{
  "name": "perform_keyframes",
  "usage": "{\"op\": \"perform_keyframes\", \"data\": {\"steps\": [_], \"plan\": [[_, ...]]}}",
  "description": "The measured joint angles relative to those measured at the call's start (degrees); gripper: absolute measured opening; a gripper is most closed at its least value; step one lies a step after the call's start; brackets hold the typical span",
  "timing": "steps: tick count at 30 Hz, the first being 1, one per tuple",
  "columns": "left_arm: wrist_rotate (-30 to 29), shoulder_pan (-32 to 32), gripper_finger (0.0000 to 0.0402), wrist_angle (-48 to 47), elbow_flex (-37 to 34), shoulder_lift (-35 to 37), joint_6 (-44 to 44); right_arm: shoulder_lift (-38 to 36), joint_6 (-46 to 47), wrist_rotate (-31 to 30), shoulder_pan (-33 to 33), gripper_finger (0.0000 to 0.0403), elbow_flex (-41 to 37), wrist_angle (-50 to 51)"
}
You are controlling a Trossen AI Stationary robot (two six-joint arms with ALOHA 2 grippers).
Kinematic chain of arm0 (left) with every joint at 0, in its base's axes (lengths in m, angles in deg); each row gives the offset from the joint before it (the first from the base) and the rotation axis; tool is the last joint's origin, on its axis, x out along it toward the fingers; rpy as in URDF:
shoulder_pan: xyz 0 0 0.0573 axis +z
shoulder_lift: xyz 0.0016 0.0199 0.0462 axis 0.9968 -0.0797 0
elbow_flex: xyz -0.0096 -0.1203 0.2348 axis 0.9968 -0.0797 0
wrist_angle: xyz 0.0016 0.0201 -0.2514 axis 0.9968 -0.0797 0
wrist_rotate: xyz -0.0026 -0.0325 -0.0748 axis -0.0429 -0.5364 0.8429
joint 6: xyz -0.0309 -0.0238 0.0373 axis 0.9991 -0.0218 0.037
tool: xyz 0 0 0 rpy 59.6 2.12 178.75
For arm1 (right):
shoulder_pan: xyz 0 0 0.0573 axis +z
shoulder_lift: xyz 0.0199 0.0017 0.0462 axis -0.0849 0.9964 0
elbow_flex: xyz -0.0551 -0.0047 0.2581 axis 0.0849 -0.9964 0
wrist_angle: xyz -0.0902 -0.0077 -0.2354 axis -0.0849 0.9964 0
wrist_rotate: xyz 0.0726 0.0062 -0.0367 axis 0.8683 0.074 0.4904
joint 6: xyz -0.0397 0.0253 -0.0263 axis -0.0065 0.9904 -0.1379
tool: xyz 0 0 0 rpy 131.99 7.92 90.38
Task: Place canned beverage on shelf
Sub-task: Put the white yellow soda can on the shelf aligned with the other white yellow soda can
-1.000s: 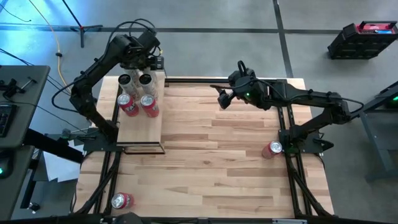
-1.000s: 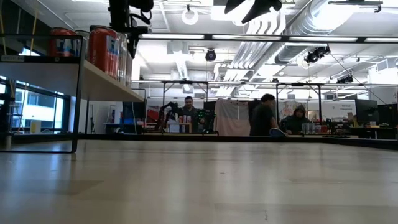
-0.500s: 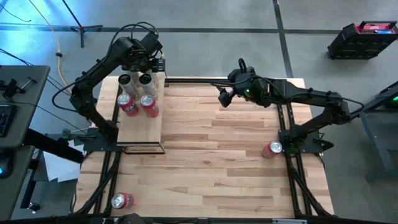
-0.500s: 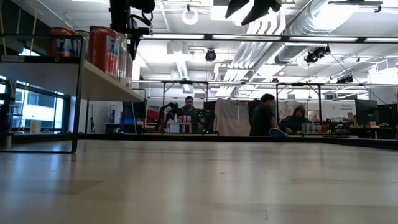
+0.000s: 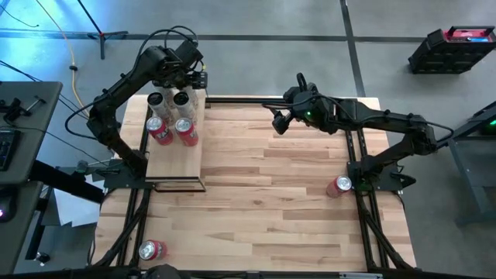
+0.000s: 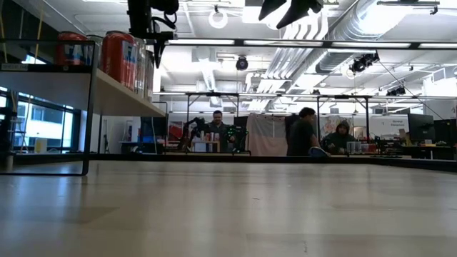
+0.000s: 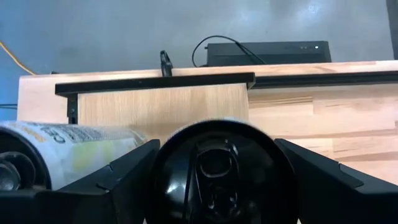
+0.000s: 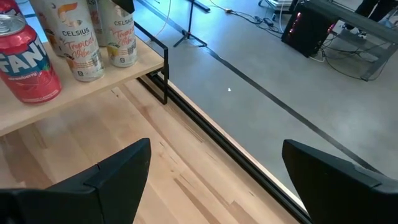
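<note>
The shelf (image 5: pixel 175 151), a pale board in a black frame, stands at the table's far left. On it stand two red cans (image 5: pixel 172 131) and four white cans. My left gripper (image 5: pixel 187 82) hangs over the far right white can (image 7: pixel 217 168), its fingers open on either side of the can's top; whether they touch it I cannot tell. That can stands upright on the shelf board (image 7: pixel 161 106), beside the other white cans (image 7: pixel 62 149). My right gripper (image 5: pixel 279 122) waits open above the table's far middle, with nothing between its fingers (image 8: pixel 124 180).
One red can (image 5: pixel 339 185) stands on the table near the right arm's base, another (image 5: pixel 151 249) at the near left corner. Bare tabletop lies between the shelf and the right arm. People sit at benches in the room behind (image 6: pixel 303 132).
My left gripper has opened a little around the white can's top and stayed where it was. The can remains upright on the shelf.
</note>
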Motion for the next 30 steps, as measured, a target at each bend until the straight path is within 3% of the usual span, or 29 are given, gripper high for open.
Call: {"op": "perform_keyframes", "data": {"steps": [30], "plan": [[-2.65,0.45,0.0305,0.04,0.00,-0.07,-4.25,-0.02,2.58,2.26,0.00,0.0348,0.00,0.00]]}}
